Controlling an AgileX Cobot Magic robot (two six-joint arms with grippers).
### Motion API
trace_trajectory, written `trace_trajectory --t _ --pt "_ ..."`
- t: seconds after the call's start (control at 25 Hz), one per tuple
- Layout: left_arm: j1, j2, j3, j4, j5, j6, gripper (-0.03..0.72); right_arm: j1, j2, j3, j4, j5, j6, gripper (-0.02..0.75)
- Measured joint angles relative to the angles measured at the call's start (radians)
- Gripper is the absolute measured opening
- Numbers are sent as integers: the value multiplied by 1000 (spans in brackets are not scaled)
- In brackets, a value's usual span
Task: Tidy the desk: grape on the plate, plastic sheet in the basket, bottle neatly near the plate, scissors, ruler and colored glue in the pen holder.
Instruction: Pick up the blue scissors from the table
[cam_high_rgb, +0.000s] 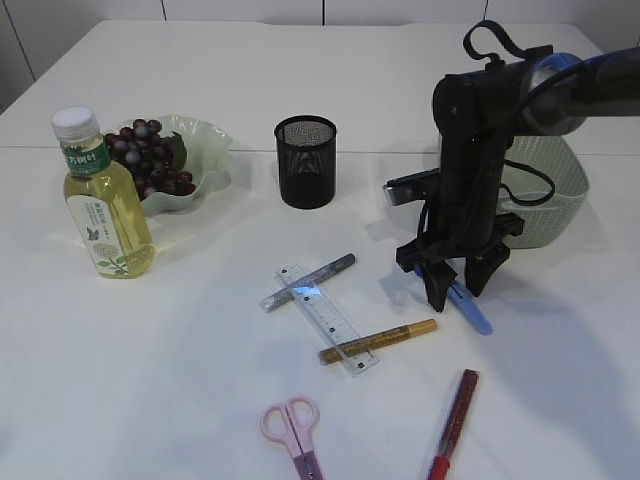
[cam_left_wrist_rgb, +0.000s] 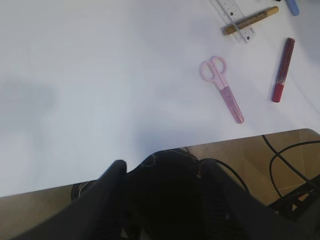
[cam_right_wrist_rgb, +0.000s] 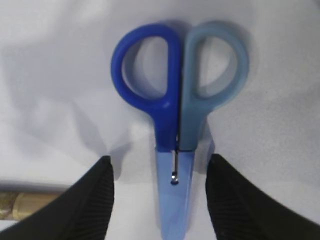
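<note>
Straddling blue scissors (cam_right_wrist_rgb: 176, 150), right gripper (cam_high_rgb: 460, 285) open, left gripper (cam_left_wrist_rgb: 162, 197) open, nothing held

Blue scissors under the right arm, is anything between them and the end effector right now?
Nothing visible. The right end effector stands open directly over the blue-handled scissors, one finger on each side of the sheathed blade, with mostly bare white table around them. The gold glue stick lies off to the side.
</note>
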Motion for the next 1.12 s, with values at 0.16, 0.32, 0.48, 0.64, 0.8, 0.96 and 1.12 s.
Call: trace_trajectory --t 0.16,0.32,0.48,0.64,0.8,0.96,1.12 --pt "0 0 0 0 0 0 354 0 0 0 0 0 -12 457" --pt "0 0 0 0 0 0 354 0 0 0 0 0 -21 457" --pt "0 0 0 0 0 0 354 0 0 0 0 -2 -23 457" --pt "0 0 0 0 0 0 354 0 7 0 0 -2 -25 457" --pt "0 0 0 0 0 0 354 0 11 -1 0 -2 -25 457" --pt "0 0 0 0 0 0 354 0 11 -5 0 -2 -25 457" --pt "0 0 0 0 0 0 354 0 13 -10 0 -2 -25 457"
